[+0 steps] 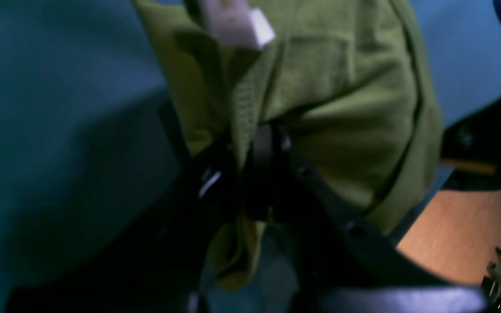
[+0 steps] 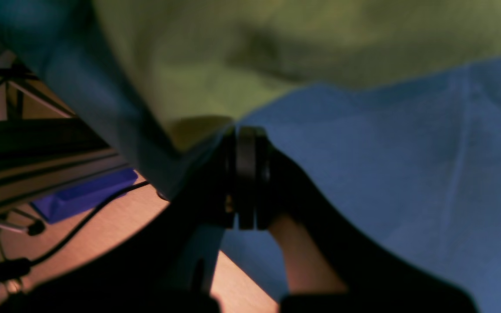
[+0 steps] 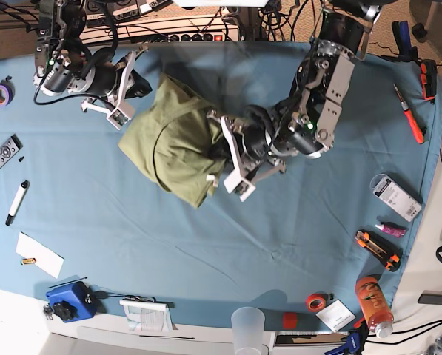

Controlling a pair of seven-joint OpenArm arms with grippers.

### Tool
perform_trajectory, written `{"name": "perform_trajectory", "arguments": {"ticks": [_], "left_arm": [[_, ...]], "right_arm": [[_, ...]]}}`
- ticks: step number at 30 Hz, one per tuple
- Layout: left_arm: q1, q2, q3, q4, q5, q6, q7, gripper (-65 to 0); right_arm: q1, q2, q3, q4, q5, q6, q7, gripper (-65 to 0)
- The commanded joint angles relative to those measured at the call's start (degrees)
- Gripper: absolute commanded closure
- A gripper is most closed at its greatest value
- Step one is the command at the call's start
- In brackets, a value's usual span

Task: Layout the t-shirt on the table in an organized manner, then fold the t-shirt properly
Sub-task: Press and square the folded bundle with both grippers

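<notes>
Left gripper (image 1: 255, 174): jaws nearly closed, pinching fold of t-shirt (image 3: 172, 144) at its right edge, centre of base view. Right gripper (image 2: 244, 174): jaws fully closed at garment's upper-left edge; no fabric appears pinched there. Judgement: only left gripper holds bunched shirt; layout step unfinished. T-shirt hangs crumpled from left gripper, above upper centre of table (image 3: 206, 244). Teal cloth smooth; loose tools, marker (image 3: 17, 202) and cup (image 3: 248, 329) scattered around margins.

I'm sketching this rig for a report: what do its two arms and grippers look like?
Both arms are black and silver-grey with rounded joint housings. The left arm shows a small green light. Both grippers carry white finger parts in the base view; up close the fingers look black.
</notes>
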Motion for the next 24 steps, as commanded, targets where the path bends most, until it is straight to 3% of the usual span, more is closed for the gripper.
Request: {"name": "perform_trajectory", "arguments": {"ticks": [1,3,8,11,13,15,24], "left_arm": [[-1.86,0.22,0.09,0.72,-2.23,-1.55,-2.6,0.0],[-3.5,0.22,1.46,0.66,-2.62,-3.65,-2.64,0.0],[-7.63,0.26,10.78,-2.69,-0.9,-4.04,-2.73,0.0],[-10.6,0.57,17.09,-5.11,4.33,-3.28,-2.95,0.0],[-12.72,0.57,19.96,-5.73,7.93,-0.81,-3.56,0.0],[-14.56,0.57,21.11,-5.86,10.14,0.96,-4.0,0.0],[-20.02,1.86,21.29,-11.3,9.77,0.0,-6.58,0.0]], "right_arm": [[0.04,-0.31,0.22,0.79,0.83,0.06,1.07,0.0],[-0.11,-1.81,0.22,0.79,0.59,0.06,1.11,0.0],[-0.13,-4.52,0.22,0.79,0.52,0.06,1.07,0.0],[-0.13,-4.7,0.22,0.79,0.35,0.06,1.05,0.0],[-0.15,-4.7,0.26,0.79,-1.09,0.06,1.11,0.0],[-0.17,-4.7,0.26,0.79,-2.6,0.06,1.73,0.0],[-0.44,-4.72,2.99,0.81,-3.32,0.06,4.92,0.0]]}}
